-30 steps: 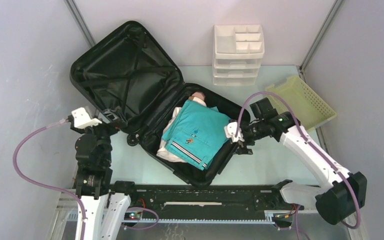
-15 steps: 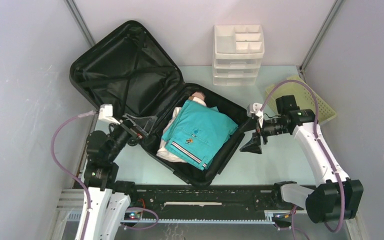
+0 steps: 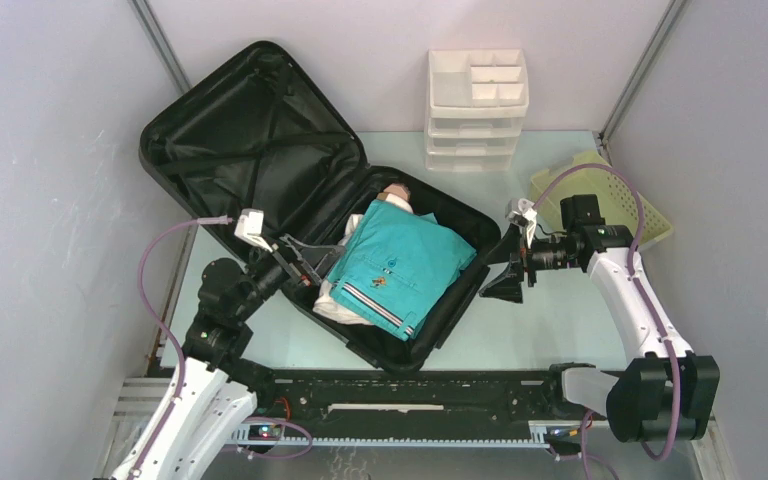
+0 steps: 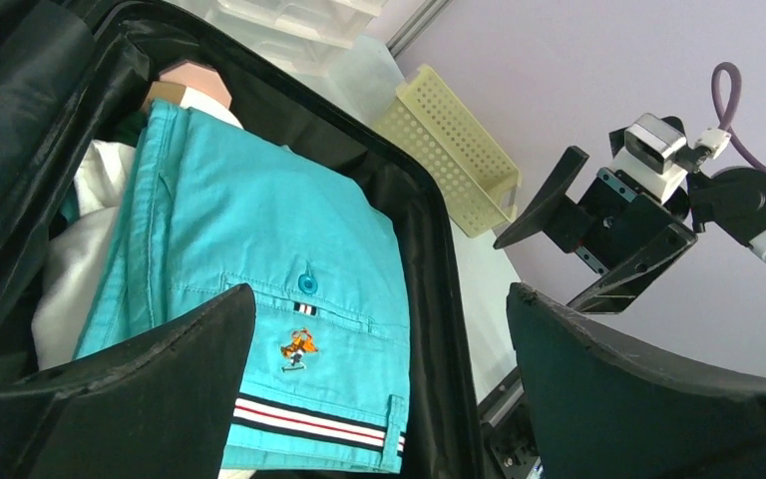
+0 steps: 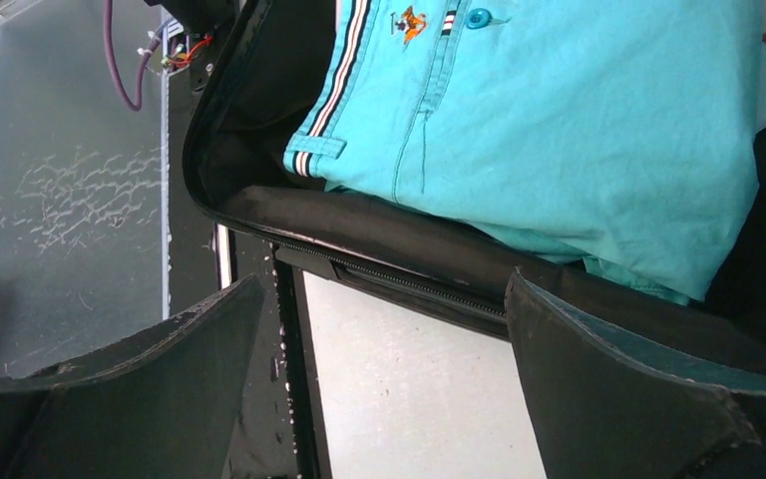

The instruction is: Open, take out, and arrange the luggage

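Here the luggage (image 3: 250, 140) lies open on the bench (image 3: 550, 330), its lid toward ten o'clock. Folded teal shorts (image 3: 400, 260) hide most of the contents; only the edges of a white cloth (image 3: 332, 305) and of something pinkish (image 3: 397, 192) show. The left pincer (image 3: 310, 262), fingers apart, hovers at the shorts' nine o'clock. The right pincer (image 3: 500, 268), also spread, is at three o'clock, outside the rim.

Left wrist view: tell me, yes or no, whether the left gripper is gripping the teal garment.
No: the left gripper stands wide open, and the teal garment lies flat in the luggage, unclamped.
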Available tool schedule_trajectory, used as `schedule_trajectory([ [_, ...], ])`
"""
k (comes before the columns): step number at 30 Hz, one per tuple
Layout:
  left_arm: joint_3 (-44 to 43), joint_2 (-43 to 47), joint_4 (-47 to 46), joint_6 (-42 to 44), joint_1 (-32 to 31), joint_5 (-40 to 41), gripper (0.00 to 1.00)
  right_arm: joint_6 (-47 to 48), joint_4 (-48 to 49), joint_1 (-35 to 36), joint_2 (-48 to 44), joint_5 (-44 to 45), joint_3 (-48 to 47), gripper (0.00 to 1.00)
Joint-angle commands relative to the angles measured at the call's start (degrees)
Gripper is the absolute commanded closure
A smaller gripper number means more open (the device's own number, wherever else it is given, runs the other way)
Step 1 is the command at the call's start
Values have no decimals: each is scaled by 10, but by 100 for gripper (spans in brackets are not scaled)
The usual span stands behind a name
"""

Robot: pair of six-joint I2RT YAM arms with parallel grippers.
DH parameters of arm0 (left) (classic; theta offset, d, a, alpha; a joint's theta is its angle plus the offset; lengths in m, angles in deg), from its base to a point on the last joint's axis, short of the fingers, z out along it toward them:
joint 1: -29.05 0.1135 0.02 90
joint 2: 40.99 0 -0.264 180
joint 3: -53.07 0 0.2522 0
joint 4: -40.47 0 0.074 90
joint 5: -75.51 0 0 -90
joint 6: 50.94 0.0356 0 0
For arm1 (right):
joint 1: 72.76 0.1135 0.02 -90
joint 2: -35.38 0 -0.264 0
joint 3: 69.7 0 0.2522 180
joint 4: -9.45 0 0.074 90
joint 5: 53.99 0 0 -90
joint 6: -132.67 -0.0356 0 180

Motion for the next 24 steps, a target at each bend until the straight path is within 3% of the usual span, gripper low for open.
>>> schedule_trajectory([
  [1,15,-11,-92,9,-2,0,0,-38,46,7,8,-15,-3,0],
  [6,-27,-39,-22,49,-2,-10,0,-68,84,40,41,31,-46,0],
  [12,-99,-48,139,228,-2,34,0,-90,52,104,144,112,-188,0],
  [18,-77,-13,164,372,-2,99,0,-153,62,157,244,199,-292,0],
  [24,-41,-4,160,403,-2,132,0,-214,63,167,350,260,-371,4],
])
